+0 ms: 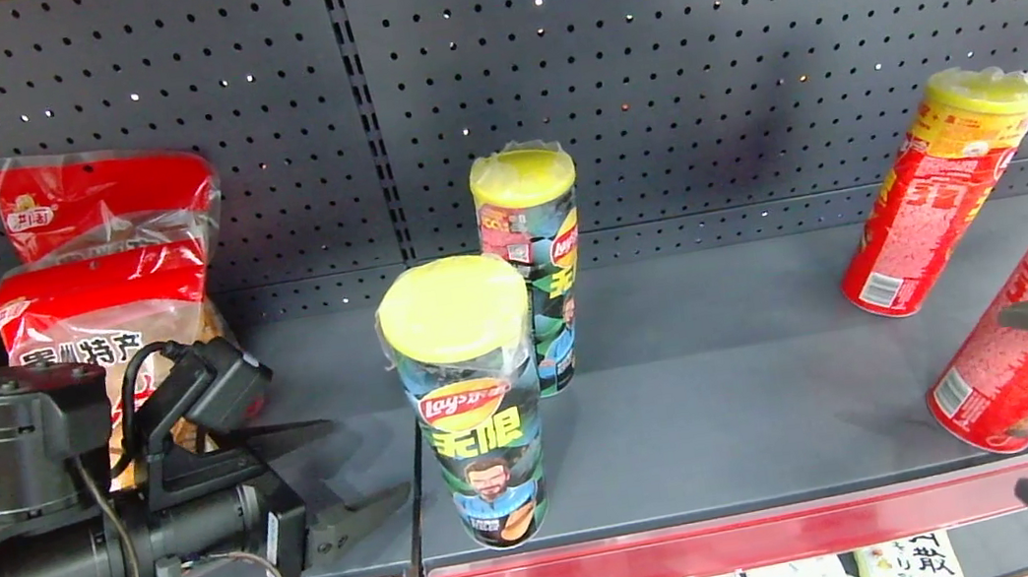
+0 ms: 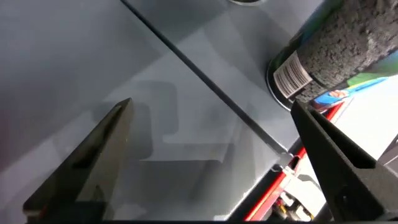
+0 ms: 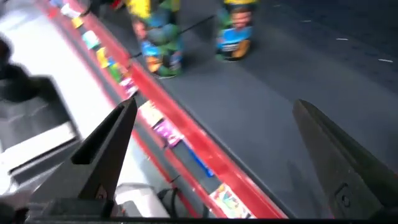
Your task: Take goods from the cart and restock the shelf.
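Front can point(image 1: 474, 403): stands upright on the shelf point(image 1: 740, 418) close to its front edge, yellow lid up, just behind the red rail point(image 1: 706, 541).
Back can point(image 1: 538, 256): same design, upright, right behind the front can and slightly to its right, nearer the pegboard point(image 1: 692, 56).
Long axis: vertical for both.
Left gripper point(image 1: 370, 456): wide open and empty, low over the front of the shelf. The front can lies just to its right, and the fingers point at its lower half.
Gap: the left wrist view has the can's base point(image 2: 298, 74) beyond the open gripper point(image 2: 211, 102), near but apart.
Nearer arm: the left, by far. The right is well apart from both of these cans.
Near red can point(image 1: 1027, 340): at the shelf's right end by the front edge. It looks tilted in the head view, and I cannot tell whether it truly leans.
Far red can point(image 1: 938, 193): behind it and to its left, with the same apparent lean.
Right gripper point(image 1: 1008, 402): wide open, holding nothing. Its upper finger crosses in front of the near red can, but whether it touches I cannot tell.
Bags point(image 1: 106, 283): red packs at the left end of the shelf, behind the left arm.
Step, as I judge it: four cans are shelved and both grippers are free, so either arm could fetch more stock. The left must back away without clipping the front can.
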{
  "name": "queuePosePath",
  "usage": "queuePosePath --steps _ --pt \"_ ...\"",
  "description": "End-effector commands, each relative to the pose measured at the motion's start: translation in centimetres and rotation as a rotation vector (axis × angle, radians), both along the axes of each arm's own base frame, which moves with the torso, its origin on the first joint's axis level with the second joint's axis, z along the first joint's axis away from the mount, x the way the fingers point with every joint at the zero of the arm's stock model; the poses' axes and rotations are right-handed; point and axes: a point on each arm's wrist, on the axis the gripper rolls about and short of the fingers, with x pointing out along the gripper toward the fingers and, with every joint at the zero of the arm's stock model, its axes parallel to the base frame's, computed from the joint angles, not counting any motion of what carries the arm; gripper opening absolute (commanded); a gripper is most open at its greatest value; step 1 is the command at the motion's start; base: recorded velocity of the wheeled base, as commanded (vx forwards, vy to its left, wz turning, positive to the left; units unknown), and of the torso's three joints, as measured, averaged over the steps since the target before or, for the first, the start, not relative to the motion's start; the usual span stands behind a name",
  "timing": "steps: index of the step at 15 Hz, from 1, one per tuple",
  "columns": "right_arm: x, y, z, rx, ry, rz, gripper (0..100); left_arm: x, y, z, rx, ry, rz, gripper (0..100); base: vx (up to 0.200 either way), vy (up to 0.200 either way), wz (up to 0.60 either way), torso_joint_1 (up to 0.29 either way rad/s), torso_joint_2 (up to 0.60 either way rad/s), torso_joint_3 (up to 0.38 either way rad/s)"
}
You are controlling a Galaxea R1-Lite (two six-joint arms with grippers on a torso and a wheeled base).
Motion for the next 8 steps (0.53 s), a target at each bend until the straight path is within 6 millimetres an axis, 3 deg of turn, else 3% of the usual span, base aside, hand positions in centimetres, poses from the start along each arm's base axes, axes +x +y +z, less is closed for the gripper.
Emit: queuePosePath --steps 1,8 --pt "-0.8 -1.1 0.4 0.027 -0.043 -0.065 100 0.6 -0.4 -0.5 0.009 0.023 -0.01 100 0.0 0.0 0.0 0.0 0.0 0.0" --pt "-1.5 -2.1 0.6 0.059 -0.062 -0.156 100 2.6 -2.0 -0.8 0.037 0.011 -0.059 100 0.0 0.0 0.0 0.0 0.0 0.0"
